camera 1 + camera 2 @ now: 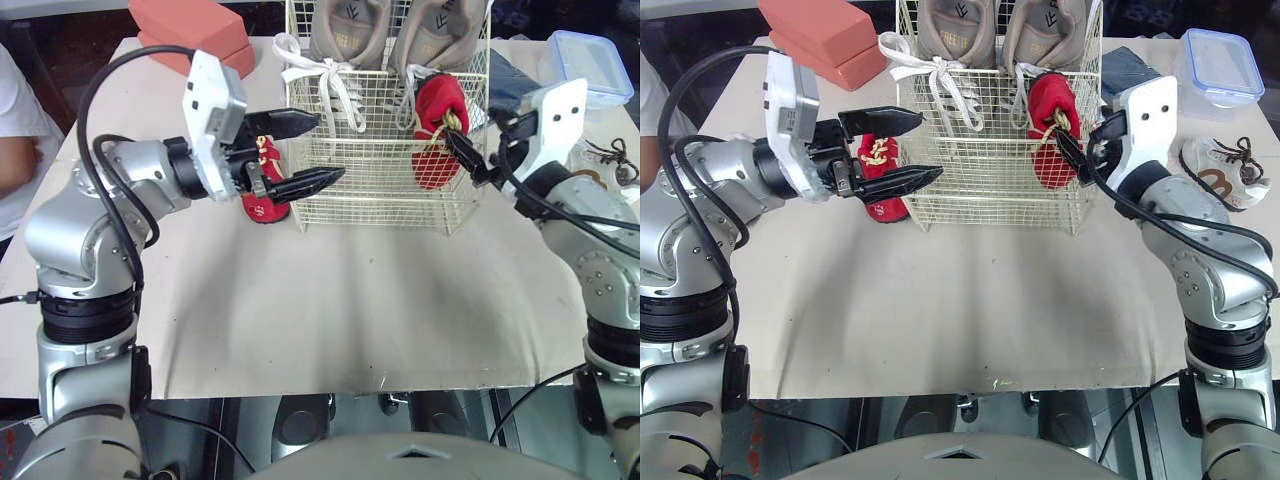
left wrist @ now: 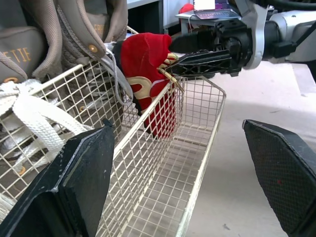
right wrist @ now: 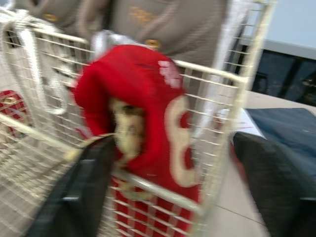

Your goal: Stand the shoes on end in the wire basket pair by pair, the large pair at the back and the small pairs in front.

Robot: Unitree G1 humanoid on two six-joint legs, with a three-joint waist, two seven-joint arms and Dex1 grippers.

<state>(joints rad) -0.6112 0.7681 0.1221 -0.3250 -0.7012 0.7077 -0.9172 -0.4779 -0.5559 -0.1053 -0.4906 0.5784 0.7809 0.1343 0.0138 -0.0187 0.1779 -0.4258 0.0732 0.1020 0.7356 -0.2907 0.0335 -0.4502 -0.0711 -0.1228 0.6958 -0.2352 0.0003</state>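
Note:
The wire basket (image 1: 380, 222) stands at the back middle of the table. A large beige pair (image 1: 345, 30) stands on end along its back. One small red shoe (image 1: 436, 130) stands on end in the front right corner, its top above the rim. My right gripper (image 1: 452, 140) is at that shoe from the right, fingers open around it; one finger (image 3: 86, 187) touches it. The other red shoe (image 1: 267, 200) lies on the table just left of the basket. My left gripper (image 1: 330, 148) hovers open over it, at the basket's left front corner.
Two pink boxes (image 1: 195, 30) lie at the back left. On the right are a lidded plastic container (image 1: 590, 60), a dark blue cloth (image 1: 1125, 70) and a small white and brown shoe (image 1: 1215, 175). A person's white sleeve (image 1: 15, 130) is at the left edge.

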